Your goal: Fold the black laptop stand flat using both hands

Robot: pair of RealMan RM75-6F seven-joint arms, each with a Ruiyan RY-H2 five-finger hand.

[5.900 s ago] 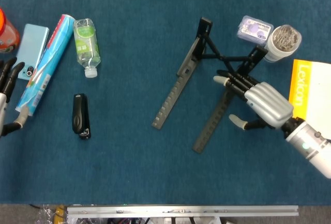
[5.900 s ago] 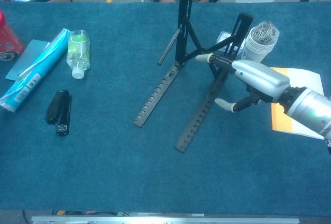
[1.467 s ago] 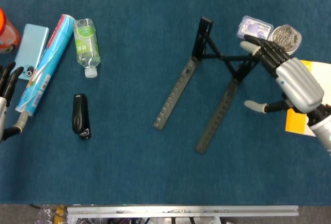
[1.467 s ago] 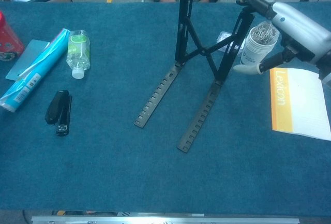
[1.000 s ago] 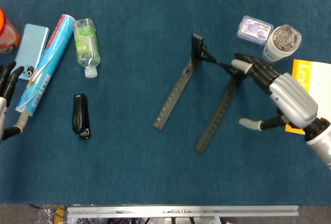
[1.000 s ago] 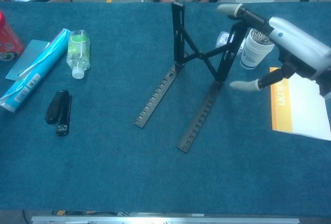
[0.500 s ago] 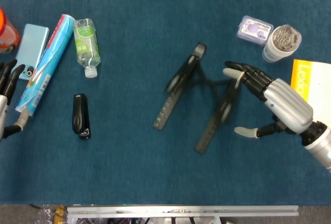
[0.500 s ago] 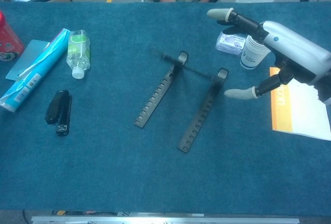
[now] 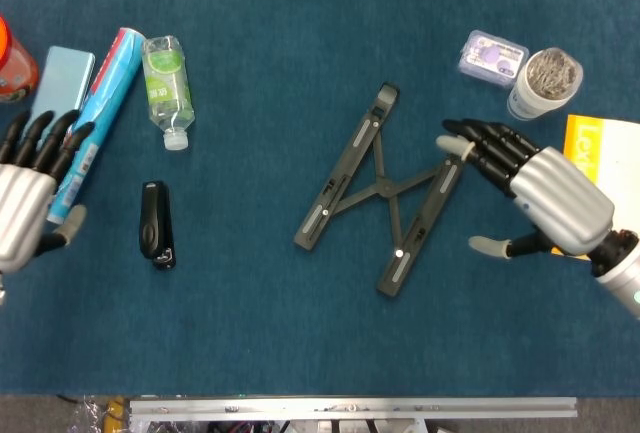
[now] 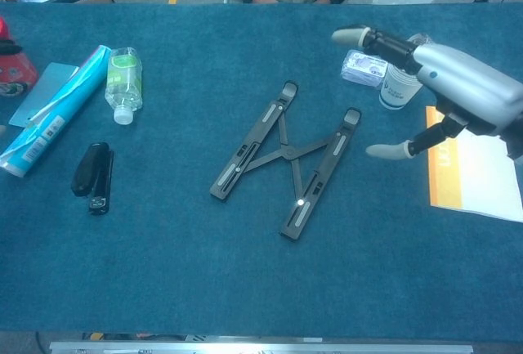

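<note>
1. Your black laptop stand (image 9: 380, 189) lies flat on the bench (image 9: 260, 333), both rails down, cross-struts between them
2. Your right hand (image 9: 535, 198) hovers just beside its far end, fingers spread, holding nothing
3. Your left hand (image 9: 28, 203) is spread and empty beside the blue tube (image 9: 95, 113)

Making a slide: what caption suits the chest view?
Black laptop stand lies flat on the blue table; right robot hand open above it.

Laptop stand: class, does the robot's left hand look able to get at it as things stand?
Probably yes. The left hand is open at the far left, and only the blue tube and the black stapler lie roughly between it and the laptop stand; beyond the stapler the table shows bare cloth.
</note>
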